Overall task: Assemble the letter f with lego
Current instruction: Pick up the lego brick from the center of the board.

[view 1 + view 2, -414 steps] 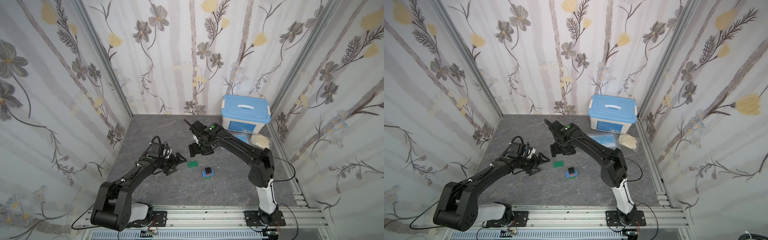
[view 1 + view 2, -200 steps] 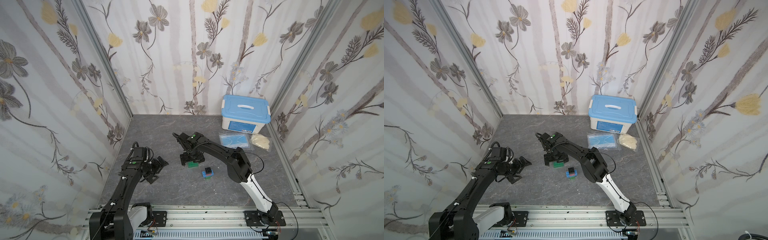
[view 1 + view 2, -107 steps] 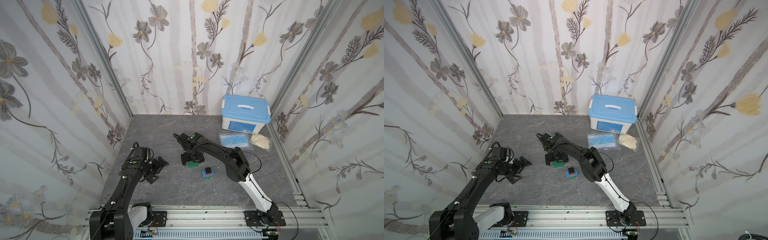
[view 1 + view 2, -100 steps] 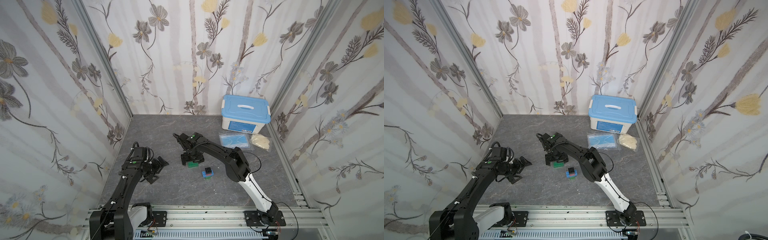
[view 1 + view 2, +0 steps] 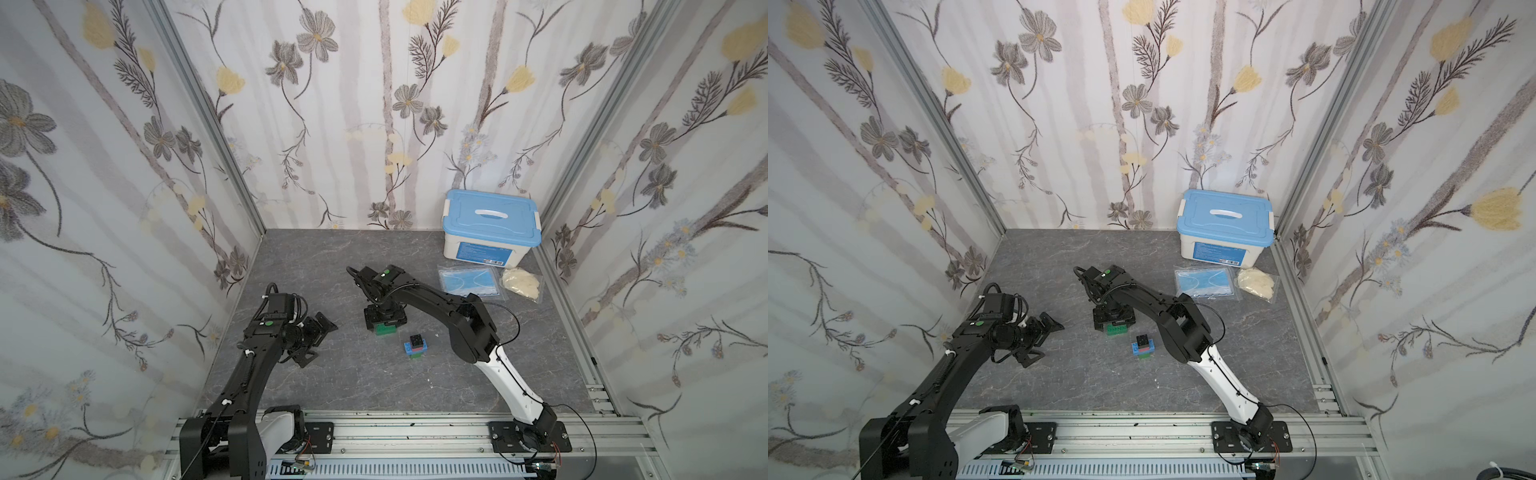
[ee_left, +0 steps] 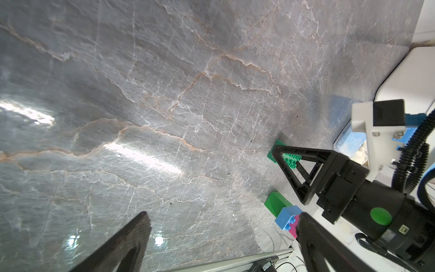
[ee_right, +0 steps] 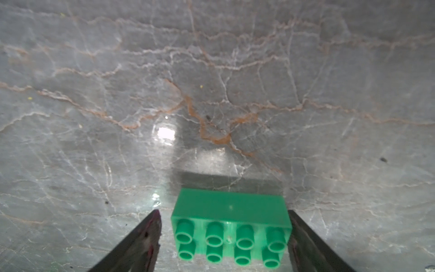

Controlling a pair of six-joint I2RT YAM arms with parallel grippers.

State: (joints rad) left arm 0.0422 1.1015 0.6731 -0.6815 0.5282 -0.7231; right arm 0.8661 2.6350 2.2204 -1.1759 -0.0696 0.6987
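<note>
**Green brick straddled, grip not yet made**

Step in hand: picking up the loose green brick (image 7: 230,226) for the letter. It lies studs-up on the table (image 5: 332,257), near the middle, in both top views. The right gripper (image 7: 223,213) is down over it, jaws partly open and straddling its length. One finger (image 7: 150,230) stands clear of the brick's end by a narrow gap. The other finger looks to be at the far end, but you cannot tell from the wrist view whether it touches. Nothing is held.

The stack (image 5: 415,345) of black, blue, pink and green bricks sits just beside the loose brick, on the robot's side, apart from it. The letter is judged incomplete, one green piece short.

The left gripper (image 5: 318,340) hangs well apart to the left, jaws fully wide, empty.

Next move, as a judgement:
- Close squarely on the brick's two short ends, or it may twist out.
- Lift clear and carry it over the stack.
- Line up the studs before pressing; the stack is loose and may tip, so consider steadying it with the left gripper.
</note>
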